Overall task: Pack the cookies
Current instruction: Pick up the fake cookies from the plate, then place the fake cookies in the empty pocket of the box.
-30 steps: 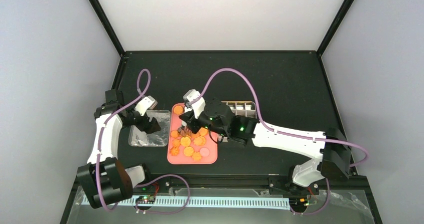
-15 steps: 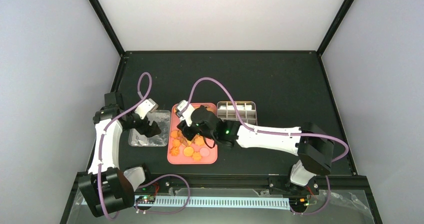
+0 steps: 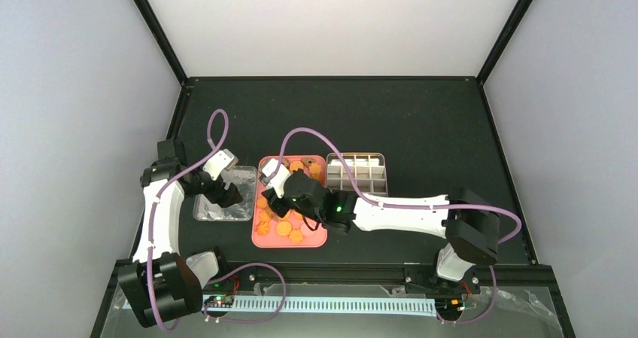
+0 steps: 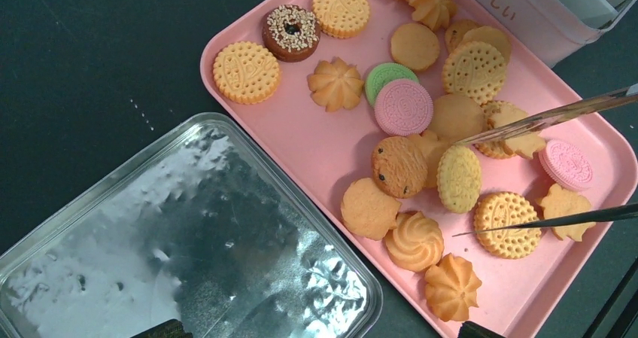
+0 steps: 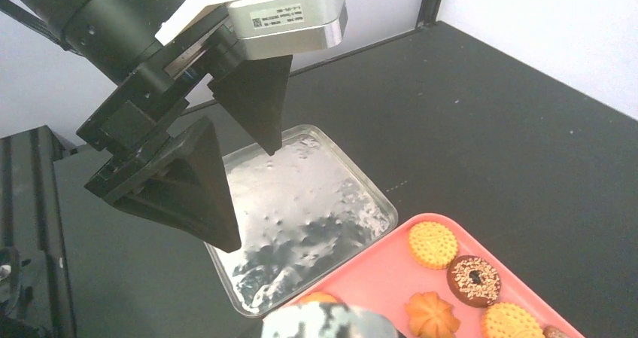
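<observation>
Right wrist view shows left fingers (image 5: 180,187) spread over silver tin (image 5: 301,210); right fingers (image 3: 272,205) unclear.

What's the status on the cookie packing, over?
Left gripper open, empty, over silver tin. Right gripper over pink tray, jaws unseen. Cookies loose on tray.

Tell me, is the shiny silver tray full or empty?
Empty: the silver tray shows only bare shiny metal, and the cookies sit on the pink tray beside it.
</observation>
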Controlling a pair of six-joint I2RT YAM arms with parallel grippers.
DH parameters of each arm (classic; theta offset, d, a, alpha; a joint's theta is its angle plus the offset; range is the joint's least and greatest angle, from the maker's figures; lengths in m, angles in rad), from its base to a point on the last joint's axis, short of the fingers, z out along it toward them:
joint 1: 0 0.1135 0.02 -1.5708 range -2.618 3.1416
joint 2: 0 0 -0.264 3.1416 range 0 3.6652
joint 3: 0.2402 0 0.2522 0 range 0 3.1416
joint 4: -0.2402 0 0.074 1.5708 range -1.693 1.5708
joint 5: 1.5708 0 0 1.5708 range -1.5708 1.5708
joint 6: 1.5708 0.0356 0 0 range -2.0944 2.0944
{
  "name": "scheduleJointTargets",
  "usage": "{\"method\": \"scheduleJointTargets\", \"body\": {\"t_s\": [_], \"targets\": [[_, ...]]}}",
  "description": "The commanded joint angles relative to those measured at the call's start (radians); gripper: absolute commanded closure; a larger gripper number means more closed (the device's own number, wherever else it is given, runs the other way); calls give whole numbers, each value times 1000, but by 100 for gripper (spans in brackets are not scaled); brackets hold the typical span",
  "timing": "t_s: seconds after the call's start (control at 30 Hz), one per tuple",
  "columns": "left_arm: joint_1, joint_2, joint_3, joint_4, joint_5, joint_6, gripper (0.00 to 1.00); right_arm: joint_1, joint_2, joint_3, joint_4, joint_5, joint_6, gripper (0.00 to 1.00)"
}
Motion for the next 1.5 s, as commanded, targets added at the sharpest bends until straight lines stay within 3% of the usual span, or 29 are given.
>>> {"method": "scheduleJointTargets", "body": {"t_s": [0.0, 0.33, 0.6, 0.83, 1.17, 1.47], "targets": [[2, -18, 0, -10, 31, 2, 5, 19, 24, -1, 71, 101, -45, 64], [2, -37, -4, -9, 25, -1, 5, 23, 69, -7, 73, 79, -16, 68], [2, -38, 3, -2, 32, -18, 5, 34, 30, -12, 54, 103, -6, 91], [2, -39, 6, 0, 33, -24, 5, 17, -96, 3, 32, 153, -9, 96], [2, -39, 12, 12, 37, -40, 5, -220, -261, -52, 2, 113, -1, 94], [2, -37, 12, 17, 47, -45, 5, -369, -229, -107, 71, 134, -45, 94]]}}
